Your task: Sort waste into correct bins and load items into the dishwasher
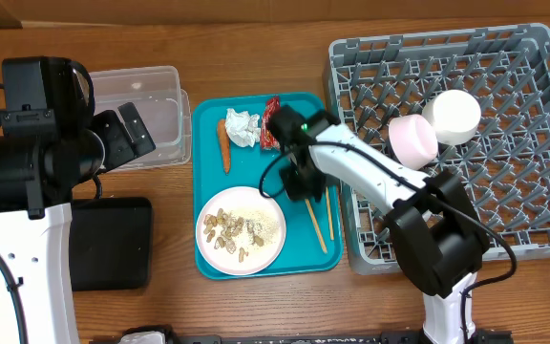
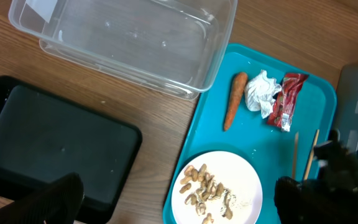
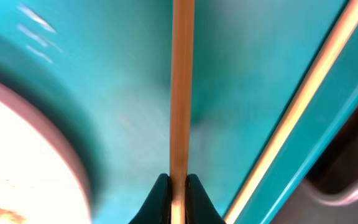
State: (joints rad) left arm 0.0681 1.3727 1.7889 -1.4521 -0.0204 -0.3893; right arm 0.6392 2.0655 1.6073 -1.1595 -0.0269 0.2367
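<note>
1. Right gripper [image 1: 301, 183] is down on the teal tray [image 1: 208, 110]. Its fingers are pinched shut on 1 chopstick [image 3: 182, 87], which runs straight out from between the tips in the wrist view. The low hold probably suits a thin stick lying flat.
2. The 2nd chopstick [image 3: 303, 106] lies loose just beside it at an angle, on the rack side. Only 1 is held, so I judge 2 trips are needed.
3. Plate [image 1: 267, 212] sits just on the other side of the held stick, with scraps [image 1: 229, 229] on it. That leaves tight room for the fingers.
4. Rack [image 1: 533, 38] stands right beside the tray's edge, but I cannot tell whether they touch. That makes for a short carry. Pink bowl [image 1: 412, 139] and white bowl [image 1: 452, 117] are already in it, side by side among the pegs.
5. Left gripper [image 1: 137, 126] hangs over the tub [image 1: 160, 81] and holds nothing. Its fingers read as spread, since 1 shows at each side of its wrist view. It is well apart from the right arm's work.
6. Carrot [image 1: 224, 143], wad [image 1: 243, 126] and wrapper [image 1: 271, 119] lie close together at the tray's far end, unsorted. Nothing shows in the tub or on the black tray [image 1: 113, 239] at front left.
7. The surface is a level wood-grain table [image 1: 256, 48]. Nothing of the room beyond it shows.
</note>
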